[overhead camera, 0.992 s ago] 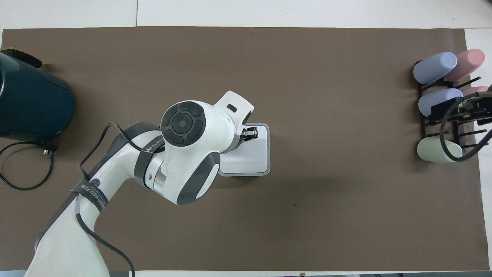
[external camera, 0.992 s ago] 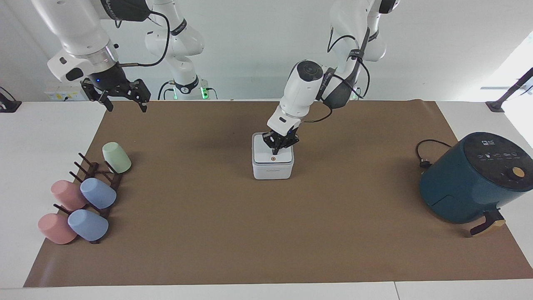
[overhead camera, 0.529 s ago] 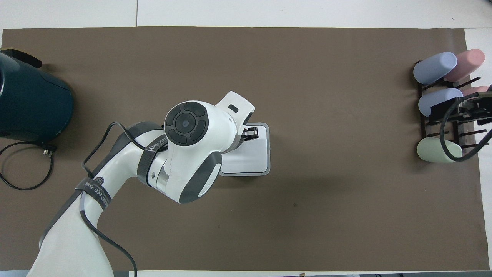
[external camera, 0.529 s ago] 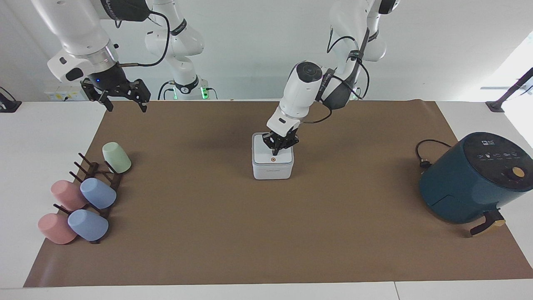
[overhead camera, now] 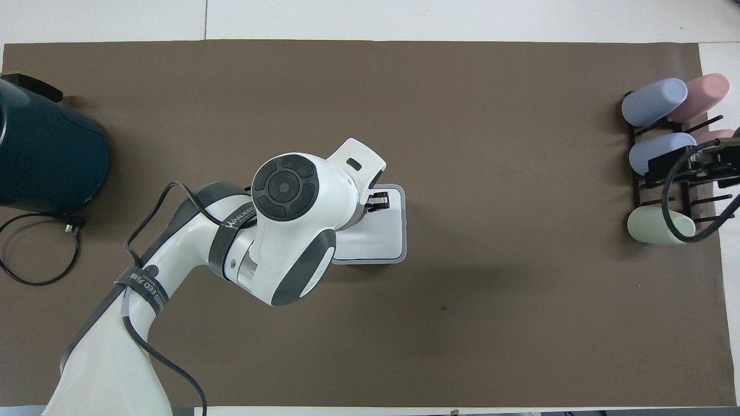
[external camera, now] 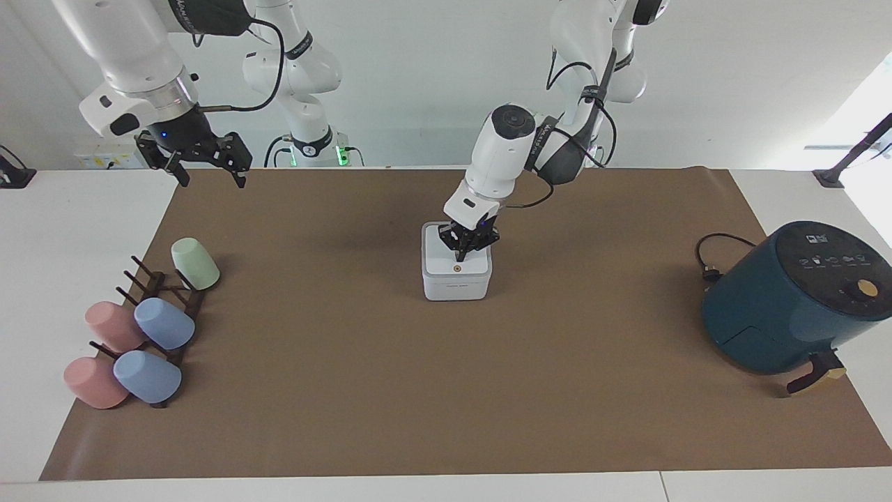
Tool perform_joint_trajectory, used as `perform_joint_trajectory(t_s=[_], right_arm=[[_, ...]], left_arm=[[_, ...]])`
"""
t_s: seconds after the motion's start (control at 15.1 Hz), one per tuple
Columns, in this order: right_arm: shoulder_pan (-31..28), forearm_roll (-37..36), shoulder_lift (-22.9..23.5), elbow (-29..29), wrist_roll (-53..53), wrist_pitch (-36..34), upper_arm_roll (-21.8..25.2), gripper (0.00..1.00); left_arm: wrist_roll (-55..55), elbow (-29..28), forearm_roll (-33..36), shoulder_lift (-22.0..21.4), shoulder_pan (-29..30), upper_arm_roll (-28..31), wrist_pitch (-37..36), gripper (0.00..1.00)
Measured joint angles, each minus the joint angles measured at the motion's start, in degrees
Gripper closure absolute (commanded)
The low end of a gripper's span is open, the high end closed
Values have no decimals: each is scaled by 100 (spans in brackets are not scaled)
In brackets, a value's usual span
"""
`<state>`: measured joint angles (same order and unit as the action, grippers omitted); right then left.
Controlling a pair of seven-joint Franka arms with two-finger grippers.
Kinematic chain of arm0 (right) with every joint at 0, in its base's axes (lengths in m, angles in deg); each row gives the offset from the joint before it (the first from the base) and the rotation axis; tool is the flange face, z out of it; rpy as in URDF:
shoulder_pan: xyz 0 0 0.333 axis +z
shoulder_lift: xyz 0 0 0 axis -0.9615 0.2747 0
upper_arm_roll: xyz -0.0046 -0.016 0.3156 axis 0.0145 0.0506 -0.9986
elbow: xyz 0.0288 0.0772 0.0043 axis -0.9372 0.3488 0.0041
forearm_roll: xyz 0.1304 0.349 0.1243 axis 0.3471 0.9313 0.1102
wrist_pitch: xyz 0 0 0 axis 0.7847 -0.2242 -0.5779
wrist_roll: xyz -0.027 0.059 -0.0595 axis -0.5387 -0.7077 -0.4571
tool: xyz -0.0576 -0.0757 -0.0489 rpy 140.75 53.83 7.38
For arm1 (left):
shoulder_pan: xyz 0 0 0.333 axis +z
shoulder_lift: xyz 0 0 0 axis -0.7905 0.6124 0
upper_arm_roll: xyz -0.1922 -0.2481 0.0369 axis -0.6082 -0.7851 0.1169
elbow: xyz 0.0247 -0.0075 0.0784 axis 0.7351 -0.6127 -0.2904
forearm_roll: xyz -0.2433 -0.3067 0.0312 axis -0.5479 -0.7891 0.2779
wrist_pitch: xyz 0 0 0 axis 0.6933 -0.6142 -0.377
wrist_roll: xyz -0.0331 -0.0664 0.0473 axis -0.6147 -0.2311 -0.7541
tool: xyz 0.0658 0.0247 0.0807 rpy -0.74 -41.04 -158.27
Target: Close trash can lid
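The small white trash can point(external camera: 456, 284) stands in the middle of the brown mat. Its white lid point(external camera: 458, 265) with a grey rim lies flat and closed on top, the orange dot showing near the edge farther from the robots. It also shows in the overhead view point(overhead camera: 378, 237), partly under the arm. My left gripper point(external camera: 462, 254) is shut, its tips just above or on the lid's top close to the dot; in the overhead view point(overhead camera: 378, 200) only its tips show. My right gripper point(external camera: 207, 169) is open and waits high over the mat's corner near its own base.
A dark teal air fryer point(external camera: 791, 296) with a black cable point(external camera: 711, 258) stands toward the left arm's end. A dark rack point(external camera: 157, 307) with several pastel cups, among them a green one point(external camera: 196, 263), stands toward the right arm's end.
My left arm has hardly moved and its gripper is still close to the lid. The lid stays flat and closed. The right arm has not moved.
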<state>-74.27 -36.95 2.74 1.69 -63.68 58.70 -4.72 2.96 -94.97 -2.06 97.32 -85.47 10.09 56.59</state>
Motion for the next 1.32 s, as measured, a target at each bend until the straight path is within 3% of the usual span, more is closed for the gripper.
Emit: perform_joint_trajectory(t_s=[0.4,0.6,0.93,1.19,1.26,1.32], right_arm=[[0,0,0,0,0,0,0,0],[0,0,0,0,0,0,0,0],[0,0,0,0,0,0,0,0],[0,0,0,0,0,0,0,0],[0,0,0,0,0,0,0,0],[0,0,0,0,0,0,0,0]], left_arm=[[-8,800,9,-13,36,47,-1105,100],[-125,1096,15,-242,328,60,-1745,100],[-1514,1171,33,-1099,1470,102,-3028,100],[-3049,1242,77,-1427,2544,127,-3830,100],[-3336,1262,130,-1457,2773,127,-3947,42],[-3513,1271,219,-1482,2927,127,-4033,0]])
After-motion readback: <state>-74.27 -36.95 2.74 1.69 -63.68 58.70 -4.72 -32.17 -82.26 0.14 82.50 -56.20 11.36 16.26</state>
